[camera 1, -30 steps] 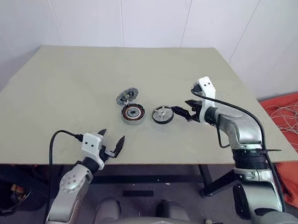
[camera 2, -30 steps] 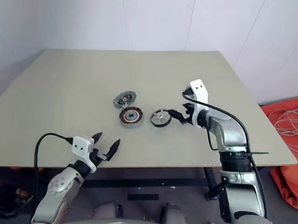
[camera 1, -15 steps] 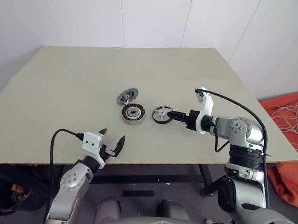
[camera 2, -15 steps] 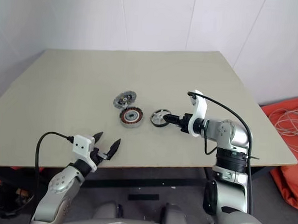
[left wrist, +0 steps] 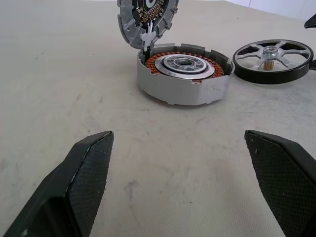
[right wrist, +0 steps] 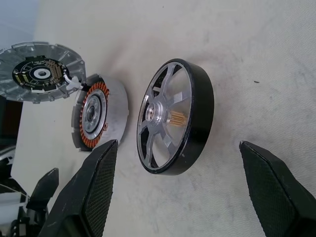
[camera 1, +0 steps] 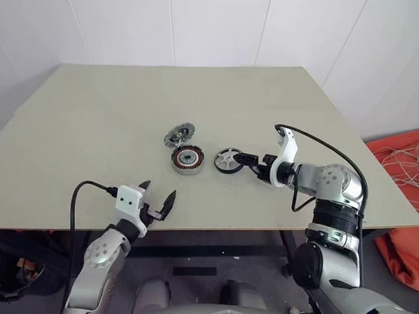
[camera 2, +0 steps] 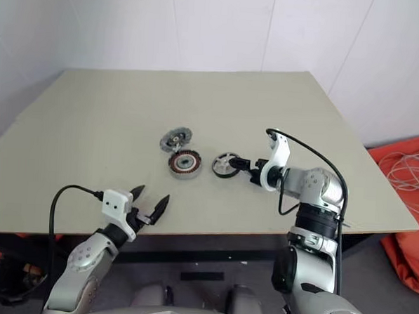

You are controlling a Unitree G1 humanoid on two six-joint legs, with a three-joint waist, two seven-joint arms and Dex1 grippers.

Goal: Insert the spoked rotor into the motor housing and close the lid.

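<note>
The spoked rotor (camera 1: 227,160), black-rimmed with a silver spoked centre, lies flat near the table's middle. Just left of it sits the motor housing (camera 1: 187,159), its copper windings showing. The grey toothed lid (camera 1: 177,135) stands tilted up behind the housing, joined to it by a small white piece (left wrist: 146,37). My right gripper (camera 1: 246,160) is open just right of the rotor and points at it; in the right wrist view the rotor (right wrist: 175,116) lies ahead between the spread fingers. My left gripper (camera 1: 158,198) hangs open at the table's near edge, pointing at the housing (left wrist: 183,71).
The beige table (camera 1: 114,103) is bare around the three parts. Its near edge runs just under my left gripper. On the floor to the right lie an orange cloth (camera 1: 413,161) and white cables.
My right wrist has rolled and its arm has swung in and down, while the gripper stays just right of the rotor. The left arm and the parts have not moved.
</note>
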